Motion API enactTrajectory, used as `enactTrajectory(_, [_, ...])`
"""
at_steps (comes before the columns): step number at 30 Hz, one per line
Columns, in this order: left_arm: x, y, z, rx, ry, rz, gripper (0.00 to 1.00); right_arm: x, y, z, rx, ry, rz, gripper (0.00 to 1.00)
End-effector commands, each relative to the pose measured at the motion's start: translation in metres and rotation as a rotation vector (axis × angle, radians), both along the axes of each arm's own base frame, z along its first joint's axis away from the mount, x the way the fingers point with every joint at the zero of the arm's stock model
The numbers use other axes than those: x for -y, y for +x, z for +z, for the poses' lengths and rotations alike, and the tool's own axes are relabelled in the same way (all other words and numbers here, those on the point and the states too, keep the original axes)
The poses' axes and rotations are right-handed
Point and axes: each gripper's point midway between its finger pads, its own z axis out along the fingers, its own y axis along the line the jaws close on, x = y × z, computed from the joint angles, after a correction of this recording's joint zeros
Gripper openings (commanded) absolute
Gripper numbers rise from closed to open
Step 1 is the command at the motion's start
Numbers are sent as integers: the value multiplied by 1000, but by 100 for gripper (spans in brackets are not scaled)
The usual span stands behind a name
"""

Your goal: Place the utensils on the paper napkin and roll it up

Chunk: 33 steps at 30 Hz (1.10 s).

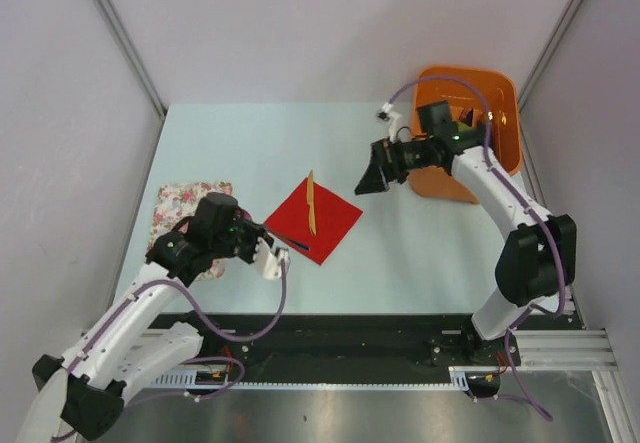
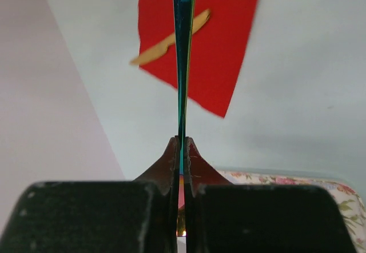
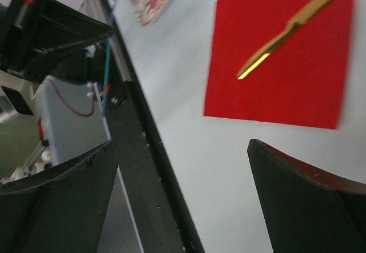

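Observation:
The red paper napkin [image 1: 325, 225] lies flat on the table, and a yellow-handled knife [image 1: 311, 203] rests on it. My left gripper [image 1: 266, 248] sits at the napkin's near-left corner, shut on a slim blue-handled utensil [image 1: 295, 246] that reaches over that corner. In the left wrist view this blue utensil [image 2: 183, 64] stands edge-on between the closed fingertips [image 2: 173, 153], with the napkin [image 2: 220, 47] and knife [image 2: 171, 39] beyond. My right gripper [image 1: 372, 175] hovers open to the right of the napkin, empty [image 3: 183, 167]; it sees the napkin [image 3: 286, 76] and the knife [image 3: 291, 27].
A white floral cloth [image 1: 180, 208] lies under and left of my left arm. An orange basket [image 1: 500, 93] stands at the back right, behind my right arm. The black rail [image 1: 400, 328] runs along the table's near edge.

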Motion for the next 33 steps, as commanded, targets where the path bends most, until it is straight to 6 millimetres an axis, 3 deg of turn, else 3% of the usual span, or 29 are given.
enactTrajectory(1, [32,-30,-12,19,105,-288,0,-45,-38,4,-98,53,157,100])
enactTrajectory(6, [60,-33,-13,-26,117,-359,0,-95,-79,-7,-151,46,295,100])
enactTrajectory(9, [68,-30,-9,-11,111,-374,0,-113,-100,-16,-206,41,355,100])
enactTrajectory(15, [76,-23,-8,7,100,-384,0,-133,-132,-42,-363,25,411,89])
enactTrajectory(25, [85,-19,1,-8,61,-370,0,-146,-165,-64,-418,3,458,70])
enactTrajectory(28, [86,-19,2,-6,53,-374,0,-147,-168,-64,-428,11,471,49])
enactTrajectory(29, [86,-20,2,-5,51,-374,0,-148,-167,-63,-430,17,475,28])
enactTrajectory(31, [87,-19,6,5,29,-359,1,-148,-166,-59,-434,32,478,8])
enactTrajectory(32, [87,-17,10,10,15,-342,5,-146,-162,-54,-429,43,463,0])
enactTrajectory(33, [88,-15,22,27,-29,-307,21,-144,-158,-52,-417,59,455,0])
